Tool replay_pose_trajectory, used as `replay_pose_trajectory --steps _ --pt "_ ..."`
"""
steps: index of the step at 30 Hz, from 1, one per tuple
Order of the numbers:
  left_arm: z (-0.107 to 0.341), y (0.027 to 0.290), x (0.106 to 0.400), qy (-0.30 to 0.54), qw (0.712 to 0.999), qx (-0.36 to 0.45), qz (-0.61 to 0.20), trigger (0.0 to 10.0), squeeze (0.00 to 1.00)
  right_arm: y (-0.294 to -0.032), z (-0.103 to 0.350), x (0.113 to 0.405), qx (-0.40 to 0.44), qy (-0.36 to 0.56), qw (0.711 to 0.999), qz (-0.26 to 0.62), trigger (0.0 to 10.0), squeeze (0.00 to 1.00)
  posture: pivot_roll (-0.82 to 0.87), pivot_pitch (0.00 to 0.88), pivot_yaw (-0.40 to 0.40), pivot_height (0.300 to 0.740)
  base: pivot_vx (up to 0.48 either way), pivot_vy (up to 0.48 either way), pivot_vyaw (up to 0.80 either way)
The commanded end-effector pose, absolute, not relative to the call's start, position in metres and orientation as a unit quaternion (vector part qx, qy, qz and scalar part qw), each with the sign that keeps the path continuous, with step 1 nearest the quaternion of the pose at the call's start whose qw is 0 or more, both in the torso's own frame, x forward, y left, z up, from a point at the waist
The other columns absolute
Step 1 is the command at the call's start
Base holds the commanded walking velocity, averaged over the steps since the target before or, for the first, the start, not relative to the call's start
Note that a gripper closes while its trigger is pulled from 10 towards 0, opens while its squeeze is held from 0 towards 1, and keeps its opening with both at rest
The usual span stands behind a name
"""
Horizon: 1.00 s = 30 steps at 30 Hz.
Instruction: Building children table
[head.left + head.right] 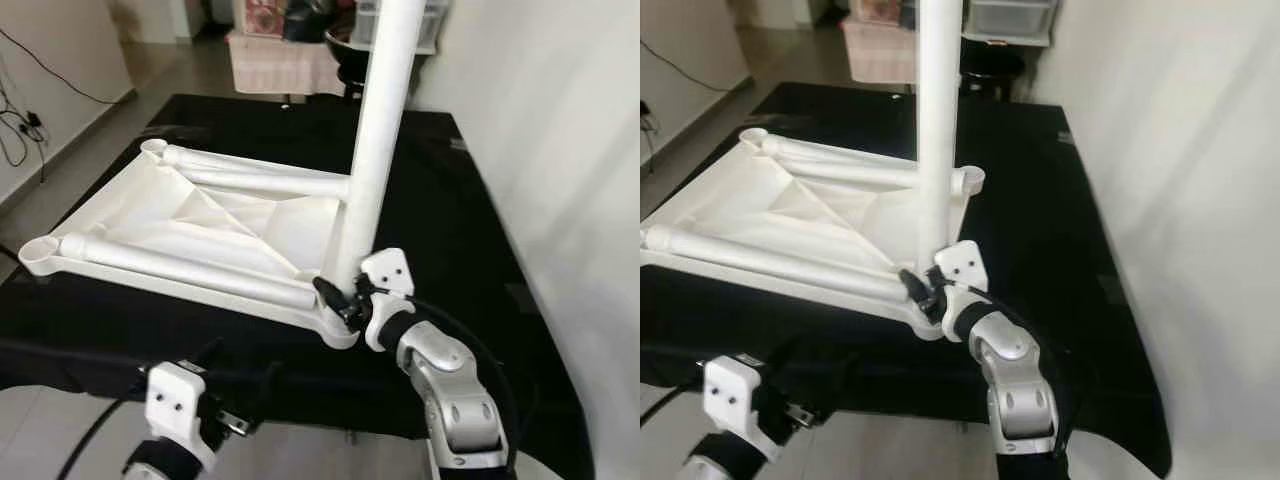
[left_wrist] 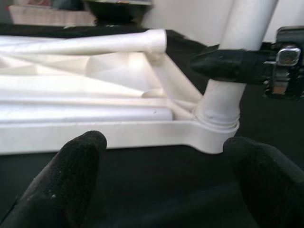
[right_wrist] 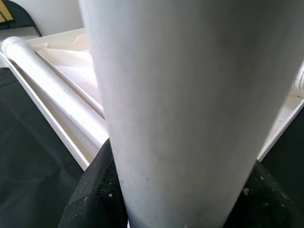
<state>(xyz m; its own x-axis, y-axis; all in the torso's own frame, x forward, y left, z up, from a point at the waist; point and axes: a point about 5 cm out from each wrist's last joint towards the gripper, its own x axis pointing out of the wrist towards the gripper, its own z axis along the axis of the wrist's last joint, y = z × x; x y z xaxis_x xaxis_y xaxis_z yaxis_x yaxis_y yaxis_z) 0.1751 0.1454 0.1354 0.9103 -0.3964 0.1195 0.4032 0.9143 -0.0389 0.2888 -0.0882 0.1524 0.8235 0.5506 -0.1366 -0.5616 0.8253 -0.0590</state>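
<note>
The right gripper (image 1: 340, 296) is pinching the upright leg (image 1: 380, 140) low down, just above its socket at the near right corner of the upturned white tabletop (image 1: 120, 215) — the leg's long axis is standing vertical. The left gripper (image 2: 161, 180) is hovering spread before that corner, touching nothing. Three loose legs (image 1: 185, 268) are lying in the tabletop.

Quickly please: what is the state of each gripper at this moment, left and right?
Left gripper: open, holding nothing, near the upturned white plastic tabletop.
Right gripper: closed on the upright white tube leg, low by its corner socket.
</note>
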Motion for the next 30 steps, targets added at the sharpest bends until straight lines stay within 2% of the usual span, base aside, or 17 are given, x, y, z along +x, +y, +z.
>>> replay_pose_trajectory --steps 1,5,6,7,8,9,10,11,12,14,15,18,19,20,22,25,30 --pt "0.13 0.147 0.175 -0.038 0.977 -0.031 -0.21 10.0 0.0 -0.094 0.122 0.287 -0.051 0.132 0.948 0.284 0.0 0.0 -0.08 0.095 -0.04 0.74 0.0 0.0 0.0" --pt "0.129 0.149 0.177 -0.039 0.977 -0.028 -0.207 10.0 0.0 -0.094 0.125 0.293 -0.05 0.13 0.95 0.28 0.0 0.0 -0.07 0.089 -0.043 0.74 0.0 0.0 0.0" --pt "0.129 0.15 0.178 -0.04 0.978 -0.026 -0.202 10.0 0.0 -0.094 0.128 0.298 -0.049 0.129 0.95 0.28 2.9 0.0 -0.07 0.086 -0.047 0.74 0.0 0.0 0.0" --pt "0.129 0.151 0.178 -0.041 0.979 -0.024 -0.197 10.0 0.0 -0.094 0.132 0.303 -0.05 0.121 0.95 0.285 10.0 0.0 -0.06 0.085 -0.048 0.74 0.0 0.0 0.0" --pt "0.129 0.151 0.178 -0.041 0.979 -0.024 -0.197 10.0 0.0 -0.094 0.132 0.303 -0.05 0.121 0.95 0.285 10.0 0.0 -0.06 0.085 -0.048 0.74 0.0 0.0 0.0" --pt "0.129 0.152 0.178 -0.042 0.98 -0.023 -0.194 10.0 0.0 -0.089 0.141 0.309 -0.045 0.103 0.944 0.311 10.0 0.84 -0.06 0.082 -0.047 0.74 0.0 0.0 0.0" --pt "0.13 0.152 0.178 -0.043 0.98 -0.022 -0.193 10.0 0.0 -0.085 0.148 0.313 -0.036 0.087 0.937 0.335 10.0 1.0 -0.07 0.084 -0.048 0.74 0.0 0.0 0.0" --pt "0.13 0.152 0.178 -0.043 0.98 -0.022 -0.193 10.0 0.0 -0.085 0.148 0.313 -0.036 0.087 0.937 0.335 10.0 1.0 -0.07 0.084 -0.048 0.74 0.0 0.0 0.0" --pt "0.13 0.152 0.179 -0.044 0.98 -0.022 -0.193 10.0 0.0 -0.078 0.156 0.315 -0.025 0.067 0.918 0.39 10.0 1.0 -0.07 0.085 -0.047 0.74 0.0 0.0 0.0" --pt "0.13 0.152 0.179 -0.044 0.98 -0.022 -0.193 10.0 0.0 -0.078 0.156 0.315 -0.025 0.067 0.918 0.39 10.0 1.0 -0.07 0.085 -0.047 0.74 0.0 0.0 0.0" --pt "0.13 0.151 0.179 -0.044 0.979 -0.023 -0.196 10.0 0.0 -0.075 0.164 0.317 -0.019 0.045 0.893 0.448 10.0 1.0 -0.06 0.09 -0.046 0.74 0.0 0.0 0.0" --pt "0.131 0.15 0.178 -0.044 0.979 -0.024 -0.198 10.0 0.0 -0.076 0.169 0.32 -0.014 0.038 0.869 0.494 10.0 1.0 -0.06 0.095 -0.046 0.74 0.0 0.0 0.0" --pt "0.131 0.148 0.177 -0.044 0.978 -0.026 -0.2 10.0 0.0 -0.078 0.173 0.318 -0.033 0.038 0.841 0.538 10.0 1.0 -0.05 0.104 -0.049 0.74 0.0 0.0 0.0" --pt "0.132 0.147 0.176 -0.044 0.978 -0.028 -0.202 10.0 0.0 -0.08 0.175 0.317 -0.055 0.042 0.817 0.573 10.0 0.0 -0.05 0.112 -0.05 0.74 0.0 0.0 0.0" --pt "0.134 0.144 0.173 -0.045 0.978 -0.031 -0.204 10.0 0.0 -0.081 0.18 0.32 -0.086 0.051 0.768 0.633 10.0 0.0 -0.03 0.139 -0.058 0.74 0.0 0.0 0.0" --pt "0.136 0.142 0.171 -0.046 0.977 -0.033 -0.204 10.0 0.0 -0.079 0.186 0.327 -0.091 0.053 0.747 0.657 10.0 0.0 -0.03 0.157 -0.055 0.74 0.0 0.0 0.0" --pt "0.137 0.14 0.168 -0.047 0.977 -0.035 -0.204 10.0 0.0 -0.074 0.191 0.333 -0.087 0.05 0.735 0.671 10.0 0.0 -0.04 0.173 -0.057 0.74 0.0 0.0 0.0"
